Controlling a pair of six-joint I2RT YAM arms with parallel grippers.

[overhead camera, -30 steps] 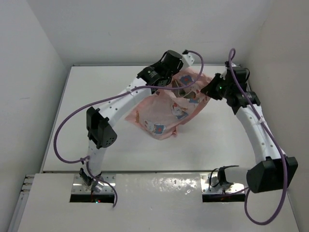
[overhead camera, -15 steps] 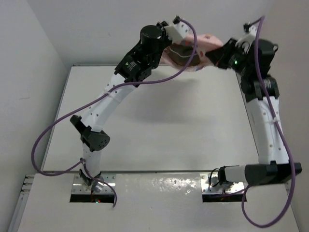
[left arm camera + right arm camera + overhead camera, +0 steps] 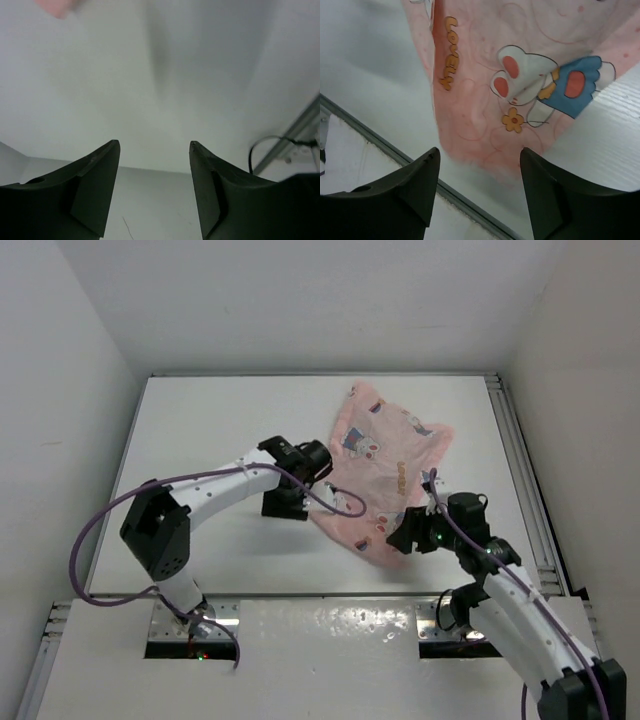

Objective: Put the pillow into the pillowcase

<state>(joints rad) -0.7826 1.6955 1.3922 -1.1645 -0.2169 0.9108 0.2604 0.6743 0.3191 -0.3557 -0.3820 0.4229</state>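
- Top external: pillowcase [image 3: 385, 465] lies spread on the table [image 3: 200, 430], right of centre, an arm at either side.
- Left wrist: left gripper [image 3: 155, 145] gapes wide, empty, over bare table.
- Right wrist: right gripper [image 3: 480, 152] parted too, gripping nothing, printed pink cloth just beyond.

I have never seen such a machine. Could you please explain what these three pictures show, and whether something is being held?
These are two robot arms bolted at the near edge of a white table, each ending in a two-finger gripper. The overhead picture comes from a fixed camera above. The other two come from cameras on the wrists, looking past the fingers. A pink printed pillowcase lies spread on the table. The left gripper and the right gripper are both open and hold nothing. No pillow shows.
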